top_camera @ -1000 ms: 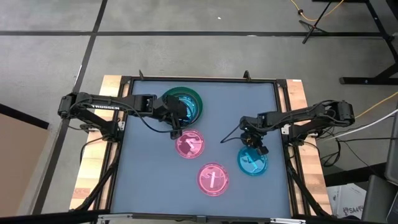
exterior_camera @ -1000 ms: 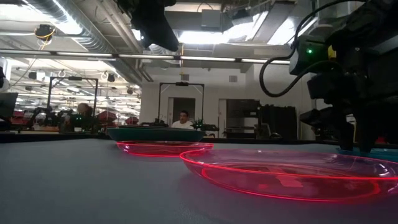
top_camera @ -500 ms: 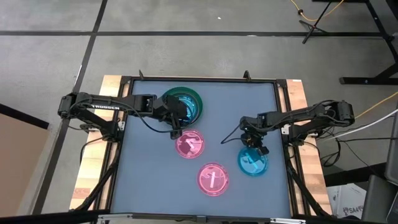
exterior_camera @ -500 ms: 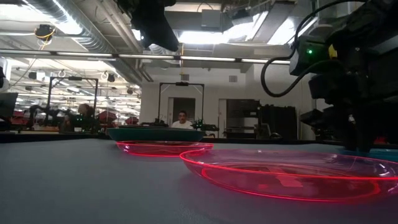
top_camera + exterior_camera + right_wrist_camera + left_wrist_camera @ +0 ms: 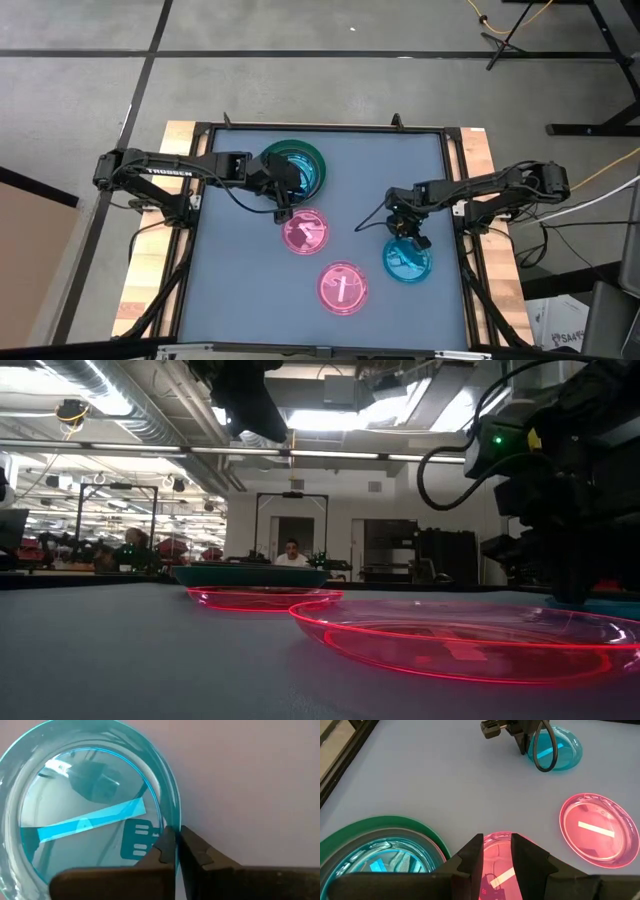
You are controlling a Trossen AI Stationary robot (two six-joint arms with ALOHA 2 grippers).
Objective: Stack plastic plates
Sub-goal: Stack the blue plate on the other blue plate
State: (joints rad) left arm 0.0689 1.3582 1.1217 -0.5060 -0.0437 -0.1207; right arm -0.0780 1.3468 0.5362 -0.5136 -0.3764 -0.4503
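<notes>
Translucent cyan plate (image 5: 85,820), round and shallow, rim pinched in right gripper (image 5: 175,851) jaws, left gripper (image 5: 496,851) narrowly parted.

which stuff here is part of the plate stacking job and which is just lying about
Job:
- green plate with a cyan plate in it
- two pink plates
- lone cyan plate, its rim pinched by the right gripper
- left gripper, above the edge of the pink plate beside the green one

Lying about:
- nothing else on the table

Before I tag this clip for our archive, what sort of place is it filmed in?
Probably a robotics lab or workshop: the table stands on a bare concrete floor, the low view shows exposed ceiling ducts with strip lights, and people sit at benches behind.
</notes>
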